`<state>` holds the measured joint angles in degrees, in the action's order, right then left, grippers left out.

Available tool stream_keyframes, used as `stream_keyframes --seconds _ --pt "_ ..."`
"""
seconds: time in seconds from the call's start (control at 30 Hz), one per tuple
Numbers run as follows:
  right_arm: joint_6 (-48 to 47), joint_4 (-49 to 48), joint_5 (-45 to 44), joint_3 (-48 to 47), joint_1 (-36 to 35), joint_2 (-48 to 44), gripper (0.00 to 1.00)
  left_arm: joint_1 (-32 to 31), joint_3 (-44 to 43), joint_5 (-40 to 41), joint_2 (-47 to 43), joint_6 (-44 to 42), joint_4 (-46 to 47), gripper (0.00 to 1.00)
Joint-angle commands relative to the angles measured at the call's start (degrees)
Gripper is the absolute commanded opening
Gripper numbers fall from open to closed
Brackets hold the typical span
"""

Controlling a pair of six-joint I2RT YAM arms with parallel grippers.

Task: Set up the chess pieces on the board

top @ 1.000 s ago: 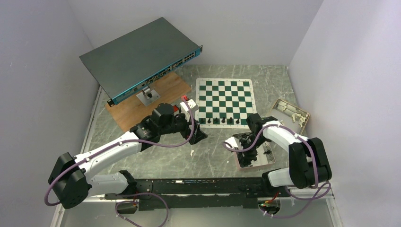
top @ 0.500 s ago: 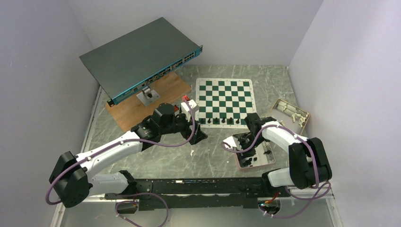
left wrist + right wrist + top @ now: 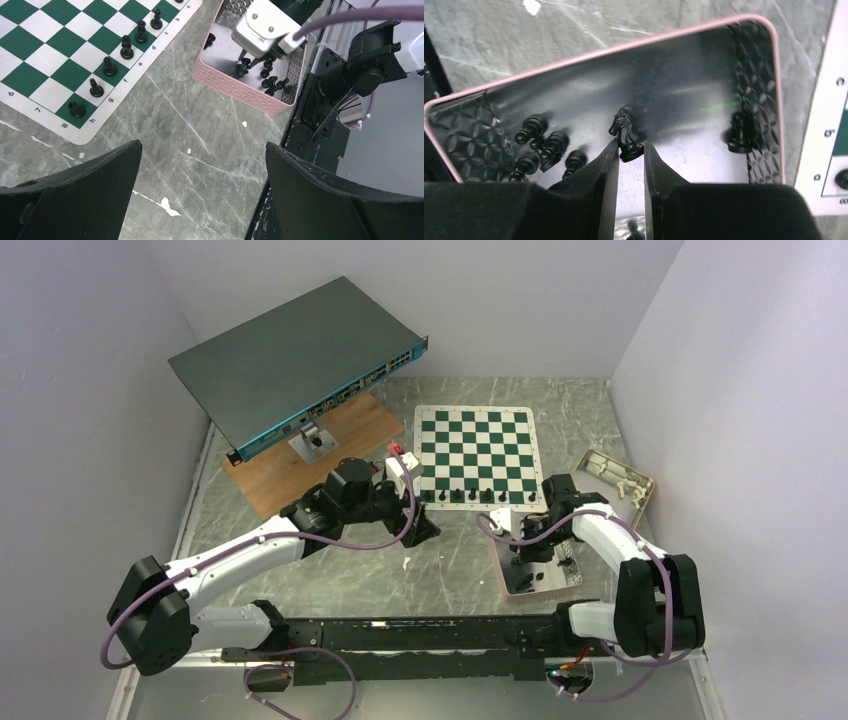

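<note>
The board [image 3: 476, 452] lies at the back middle, with several black chess pieces [image 3: 472, 495] in a row on its near edge; the same row [image 3: 109, 66] shows in the left wrist view. My right gripper [image 3: 631, 146] reaches down into the pink-rimmed tray [image 3: 574, 57] and is shut on the base of a black knight [image 3: 625, 131]. Several more pieces [image 3: 541, 142] lie on their sides at the tray's left, and one [image 3: 739, 132] lies at its right. My left gripper [image 3: 202, 150] hangs open over bare table near the board's corner.
A grey network switch [image 3: 300, 360] leans over a wooden plank [image 3: 350, 425] at the back left. A beige box [image 3: 615, 478] holding white pieces lies right of the board. The tray [image 3: 530, 590] sits between the board and the black base rail [image 3: 420, 635].
My right gripper has shifted toward the back inside the tray and its jaws have narrowed onto the knight. The left arm has barely moved.
</note>
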<state>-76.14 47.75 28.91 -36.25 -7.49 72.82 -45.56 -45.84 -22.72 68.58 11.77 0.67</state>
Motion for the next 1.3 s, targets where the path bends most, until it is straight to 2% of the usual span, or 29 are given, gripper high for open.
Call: stream_keyframes --seconds 0.0,0.27,0.43,0.57,0.73,0.93,1.1,1.27 --pt "4.77 -3.6 -0.33 0.58 2.45 -0.51 0.1 0.21 -0.3 -2.43 0.87 1.24 3.31 0.99" --pt "10.39 -8.83 -4.14 0.99 2.67 2.34 0.12 0.21 -0.07 -3.91 1.84 2.7 5.05 0.99" --pt "9.86 -8.19 -4.22 1.02 2.71 3.66 0.15 0.21 0.05 -4.53 2.25 3.69 6.01 0.99" --pt "9.36 -6.33 -2.57 0.35 3.02 2.44 0.13 0.21 0.75 -6.07 2.98 7.03 8.75 0.99" --pt "9.07 -0.29 2.03 -3.08 4.42 -3.01 0.11 0.73 3.37 -9.94 4.48 16.03 18.33 0.99" --pt "8.31 9.4 7.53 -7.72 4.53 -8.18 0.1 1.52 5.96 -13.93 9.01 30.15 35.39 0.99" --pt "13.88 7.93 17.49 -10.29 4.55 -12.62 0.09 1.51 5.59 -13.78 15.52 42.33 47.11 0.99" --pt "16.71 5.28 23.95 -10.66 5.15 -13.26 0.09 0.78 5.16 -12.15 19.98 48.96 51.09 0.9"
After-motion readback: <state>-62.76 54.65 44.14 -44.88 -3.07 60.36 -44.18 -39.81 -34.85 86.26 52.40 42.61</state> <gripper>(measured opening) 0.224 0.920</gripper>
